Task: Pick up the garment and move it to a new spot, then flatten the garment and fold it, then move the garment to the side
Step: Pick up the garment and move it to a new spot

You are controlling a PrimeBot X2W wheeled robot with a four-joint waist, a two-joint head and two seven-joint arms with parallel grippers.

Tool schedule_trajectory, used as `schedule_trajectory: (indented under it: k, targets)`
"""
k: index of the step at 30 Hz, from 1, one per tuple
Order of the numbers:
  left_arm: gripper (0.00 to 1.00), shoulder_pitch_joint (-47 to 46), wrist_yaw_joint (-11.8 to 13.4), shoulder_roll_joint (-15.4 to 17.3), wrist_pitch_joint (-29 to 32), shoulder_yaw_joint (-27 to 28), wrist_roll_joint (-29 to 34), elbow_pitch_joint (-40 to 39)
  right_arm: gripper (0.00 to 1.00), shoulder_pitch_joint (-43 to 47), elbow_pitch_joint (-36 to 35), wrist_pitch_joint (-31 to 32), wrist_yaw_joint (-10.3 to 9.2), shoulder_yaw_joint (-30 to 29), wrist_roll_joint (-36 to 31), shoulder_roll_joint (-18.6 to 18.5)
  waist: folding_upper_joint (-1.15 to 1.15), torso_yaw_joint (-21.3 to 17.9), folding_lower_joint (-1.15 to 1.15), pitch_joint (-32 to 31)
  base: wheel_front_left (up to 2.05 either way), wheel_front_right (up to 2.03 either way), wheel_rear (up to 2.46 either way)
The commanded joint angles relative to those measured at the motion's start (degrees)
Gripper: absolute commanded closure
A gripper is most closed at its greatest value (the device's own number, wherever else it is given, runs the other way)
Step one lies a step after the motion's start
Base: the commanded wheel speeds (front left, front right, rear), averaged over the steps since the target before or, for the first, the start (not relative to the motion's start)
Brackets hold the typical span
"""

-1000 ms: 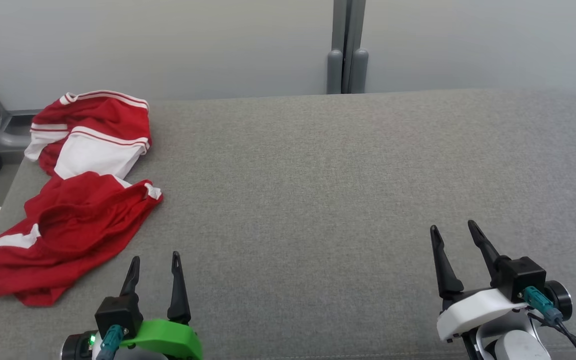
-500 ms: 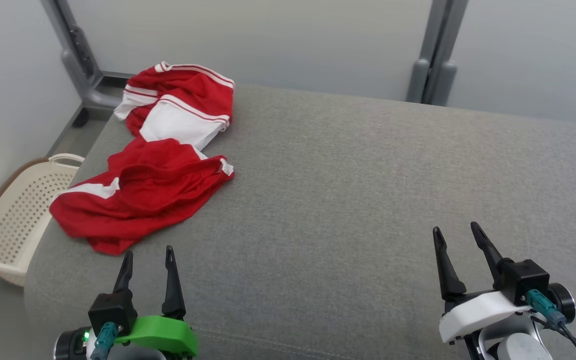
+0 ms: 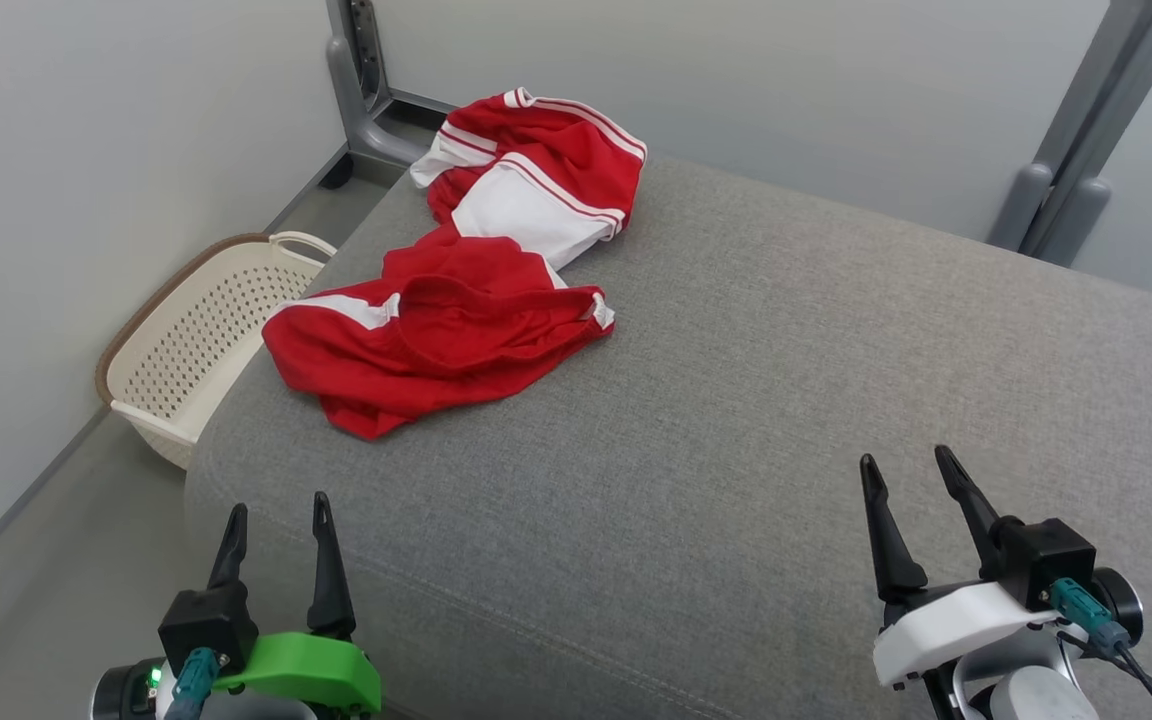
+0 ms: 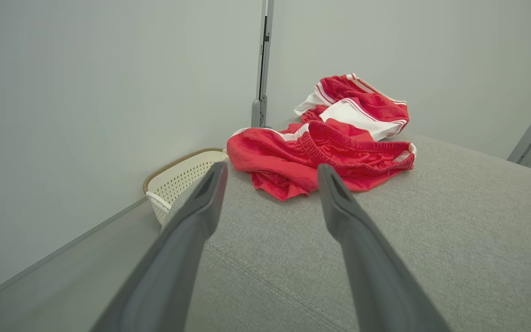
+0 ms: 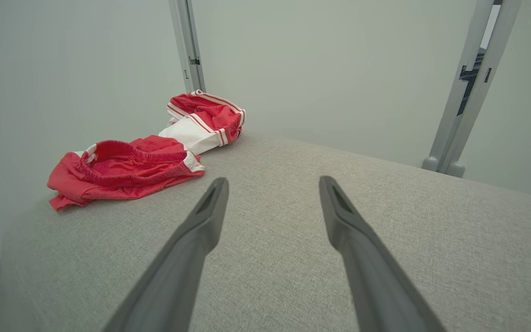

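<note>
Both left gripper (image 3: 277, 502) and right gripper (image 3: 905, 454) gaped empty; a crumpled red-and-white fabric garment (image 3: 456, 330) lay on the grey fabric cushion (image 3: 786, 420), far-left corner, cream perforated plastic basket (image 3: 201, 335) beside; wrist views showed the garment's elastic waistband (image 4: 353, 145).

red white-striped garment (image 3: 456, 330), cream basket (image 3: 196, 340)
</note>
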Motion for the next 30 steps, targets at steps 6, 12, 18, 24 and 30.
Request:
schedule_trajectory:
  k: [6,12,18,24,30]
  targets:
    - [0.00,-2.37,-0.65,2.06,1.71,-0.09,-0.39,-2.51,0.00,0.96,-0.02,-0.24,-0.02,-1.29,-0.35,-0.29,0.00,-0.61,0.00,0.42,0.00,0.00,0.00]
    - [0.00,-9.08,-2.96,6.60,8.52,0.60,-0.69,-5.91,0.00,0.08,-0.63,-0.24,-0.02,-1.86,-1.04,-0.29,0.00,-2.29,0.00,2.43,0.00,0.00,0.00]
    - [0.00,-18.57,-6.28,10.77,18.76,2.53,-4.61,-6.45,0.00,-1.28,-0.82,-0.24,-0.02,-2.10,-1.58,-0.29,0.00,-4.55,0.00,5.16,0.00,0.00,0.00]
    - [0.00,-27.39,-8.51,13.82,24.41,3.76,-7.04,0.37,0.00,-2.81,-0.88,-0.24,-0.02,-2.32,-2.65,-0.29,0.00,-7.86,0.00,8.11,0.00,0.00,0.00]
    - [0.00,-32.13,-9.48,15.78,26.75,4.20,-7.93,7.96,0.00,-3.96,-0.92,-0.24,-0.02,-2.32,-3.88,-0.28,0.00,-11.19,0.00,10.85,0.00,0.00,0.00]
